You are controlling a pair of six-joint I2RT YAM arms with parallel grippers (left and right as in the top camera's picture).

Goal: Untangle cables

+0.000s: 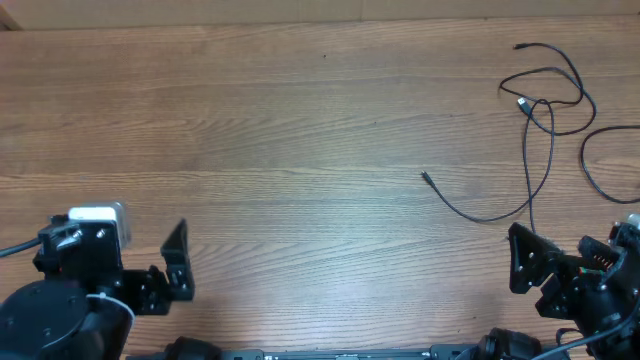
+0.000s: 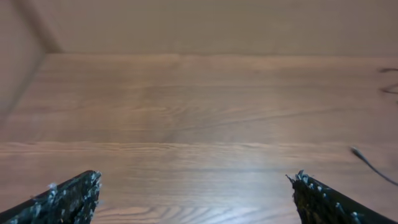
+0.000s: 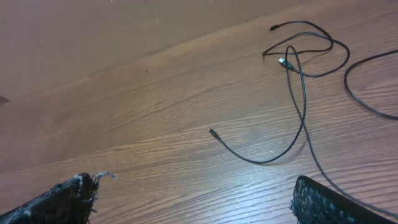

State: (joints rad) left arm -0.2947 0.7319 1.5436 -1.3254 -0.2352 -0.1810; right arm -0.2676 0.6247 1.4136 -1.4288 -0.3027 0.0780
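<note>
Both arms sit back at the near edge of the table point(image 1: 250, 120), one at each corner, and neither is touching anything. The left gripper point(image 2: 196, 185) has its fingers spread wide, with only bare wood grain between them. The right gripper point(image 3: 196, 186) is spread just as wide and empty. The cables point(image 1: 538, 108) lie in the far right corner, well apart from the left arm and ahead of the right one. They are thin and black, and several strands loop across one another there, with a small plug lying in the middle of the crossing. One strand runs out of the knot toward the near side, then curves left across the wood to a free end point(image 1: 425, 177) lying out in the open. A straighter strand runs from the knot toward the right gripper and passes just beside its right finger in the wrist view. A separate arc point(image 1: 584, 158) of cable bends in from the right edge, just beside the knot. From here it looks clear of it, though I can't be sure.
</note>
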